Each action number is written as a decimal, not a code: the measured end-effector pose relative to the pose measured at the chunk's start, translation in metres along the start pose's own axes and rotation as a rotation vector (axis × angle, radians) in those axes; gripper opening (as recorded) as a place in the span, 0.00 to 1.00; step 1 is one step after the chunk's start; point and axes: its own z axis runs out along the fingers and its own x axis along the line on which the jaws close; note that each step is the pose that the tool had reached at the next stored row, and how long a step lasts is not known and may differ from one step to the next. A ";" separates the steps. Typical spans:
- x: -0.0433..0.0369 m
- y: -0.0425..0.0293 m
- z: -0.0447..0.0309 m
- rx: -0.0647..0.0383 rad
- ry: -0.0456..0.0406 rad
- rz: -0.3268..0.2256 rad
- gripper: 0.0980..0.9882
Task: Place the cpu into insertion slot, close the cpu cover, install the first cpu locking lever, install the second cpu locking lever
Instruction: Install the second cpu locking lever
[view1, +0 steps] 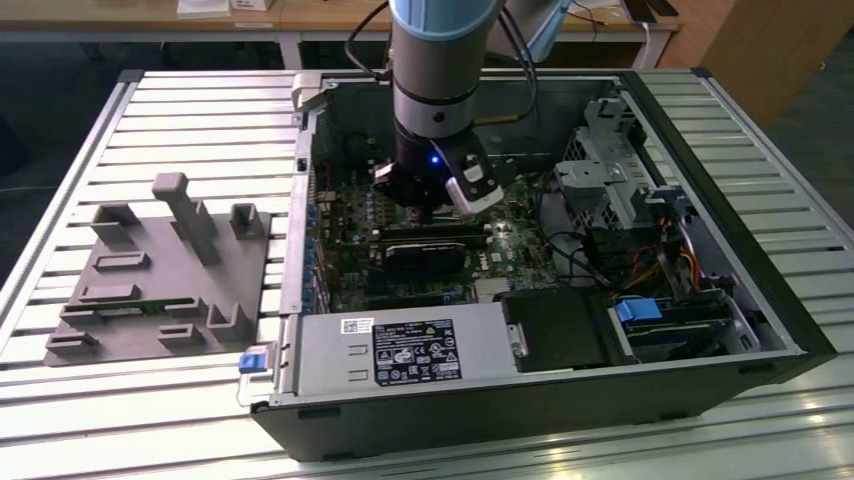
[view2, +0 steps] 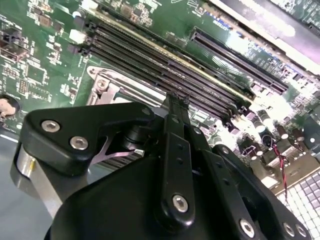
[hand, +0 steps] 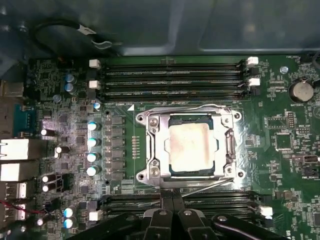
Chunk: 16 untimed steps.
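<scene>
Down inside the open computer case (view1: 747, 330), we see the gripper (view1: 430, 210) lowered over the green motherboard (hand: 280, 165), and in both wrist views its black fingers (hand: 172, 215) are pressed together with nothing between them. In the first wrist view the cpu (hand: 192, 145) lies flat in the insertion slot (hand: 187, 172), a small square chip with a dull tan-silver top that looks faintly smudged. Around it the cpu cover (hand: 159, 145) lies down flat, a thin silvery frame whose cut-out centre leaves the chip's top bare, with screws at its corners. A thin wire lever (hand: 200, 107) runs along one edge of the frame, and another (hand: 210, 184) runs along the opposite edge, just beside the fingertips. Long black memory slots (hand: 172, 75) lie on either side of the socket. On the slatted table, at the exterior view's left, sits a grey fixture (view1: 160, 285).
</scene>
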 end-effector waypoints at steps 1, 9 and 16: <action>0.0006 -0.0001 0.0005 0.000 0.0000 0.000 0.01; 0.0033 -0.0013 0.0083 -0.003 0.0003 0.000 0.01; 0.0039 -0.0063 0.0099 -0.019 0.0009 0.000 0.01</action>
